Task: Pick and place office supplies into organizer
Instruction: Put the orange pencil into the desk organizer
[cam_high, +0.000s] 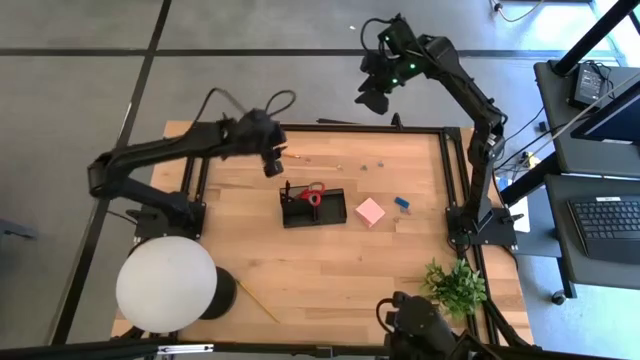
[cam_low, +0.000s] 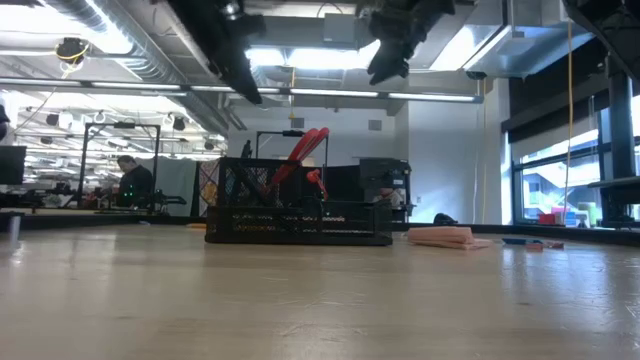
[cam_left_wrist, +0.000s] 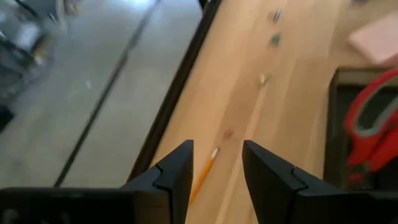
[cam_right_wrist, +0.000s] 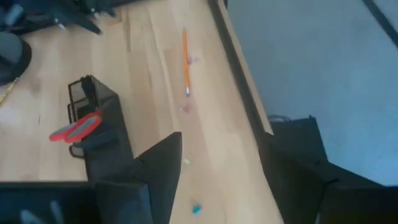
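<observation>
The black organizer (cam_high: 313, 210) stands mid-table and shows as a mesh tray (cam_low: 300, 222) in the low view. Red-handled scissors (cam_high: 312, 193) stand in it, handles up (cam_low: 303, 152). A pink note block (cam_high: 370, 211) and a small blue piece (cam_high: 402, 203) lie to its right. A yellow pencil (cam_high: 297, 157) lies flat near the far edge. My left gripper (cam_left_wrist: 217, 149) is open and hovers above the pencil's end (cam_left_wrist: 205, 174), clear of it. My right gripper (cam_right_wrist: 221, 140) is open and raised high beyond the far edge (cam_high: 378, 90). It looks down on the pencil (cam_right_wrist: 185, 62) and the organizer (cam_right_wrist: 99, 124).
A large white round lamp (cam_high: 165, 283) sits at the near left corner with another pencil (cam_high: 258, 300) beside it. A green plant (cam_high: 455, 285) stands at the near right. Small bits (cam_high: 365, 168) lie near the far edge. A black frame (cam_high: 450, 170) borders the table.
</observation>
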